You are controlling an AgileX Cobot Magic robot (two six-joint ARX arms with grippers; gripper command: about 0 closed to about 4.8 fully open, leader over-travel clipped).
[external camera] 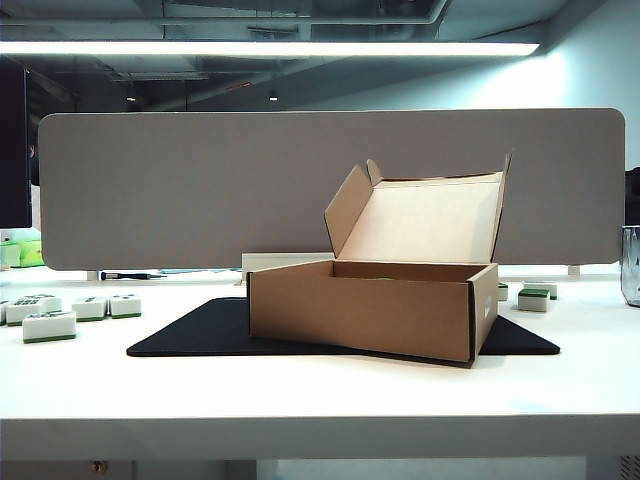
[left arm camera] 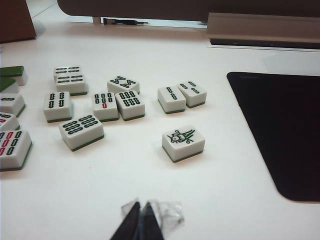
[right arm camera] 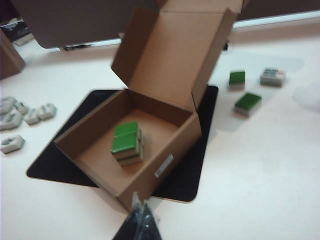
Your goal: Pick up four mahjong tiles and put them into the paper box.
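Right wrist view: my right gripper (right arm camera: pixel 141 212) is hovering pressed together, near side of the brown cardboard paper box (right arm camera: pixel 170 145), green-backed white mahjong tiles (right arm camera: pixel 127 143) stacked inside. Left gripper (left arm camera: pixel 141 212) is also sitting pressed together over the white table (left arm camera: pixel 150 190).

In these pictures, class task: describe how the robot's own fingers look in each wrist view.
Left gripper: dark, pointed fingers tapering to tips wrapped in clear, crinkled film. Right gripper: the same dark tapered fingers, blurred, with a pale tip. No arms, cables or markings show.

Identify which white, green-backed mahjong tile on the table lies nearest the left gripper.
The lone white, green-backed tile with the bird picture, closest to the shut left gripper. Every other face-up tile beyond it shows rows of bamboo sticks.
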